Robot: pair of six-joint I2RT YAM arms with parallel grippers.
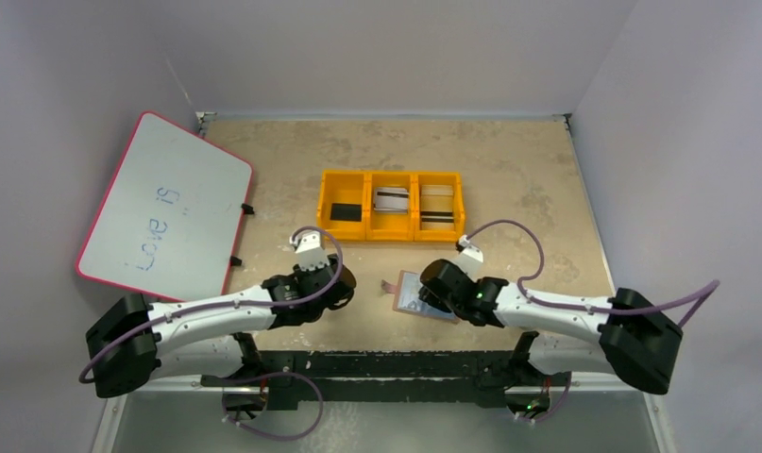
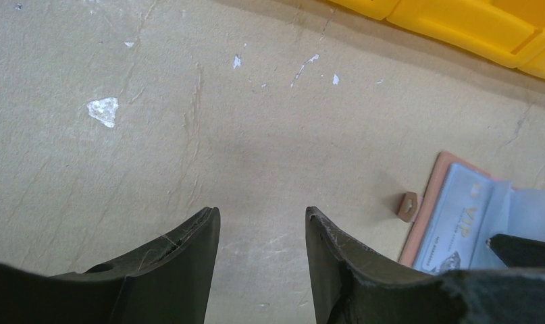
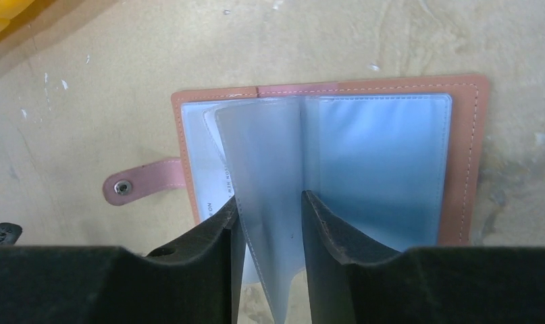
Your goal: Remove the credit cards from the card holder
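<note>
Right now I am holding the right gripper (image 3: 269, 197) low over the open card holder (image 3: 462, 135). Its jaws are standing partly apart on either side of a clear plastic sleeve (image 3: 269, 145) rising from the spine, and I cannot tell whether they are pinching that leaf or merely flanking it. The holder is lying flat on the table (image 1: 509, 160), near of the orange tray (image 1: 391, 174), with its snap tab (image 3: 138, 183) pointing left. One of the credit cards (image 3: 212, 181) is showing as a pale printed edge under the left leaves. The left gripper (image 2: 263, 217) is hovering released and empty just left of the holder.

I am worrying that closing here would catch only the sleeve. A pull would then be dragging the whole wallet, since nothing is pinning it down. My own fingers are hiding the holder's near edge, and the frosted plastic is making the number of cards hard to judge.
</note>
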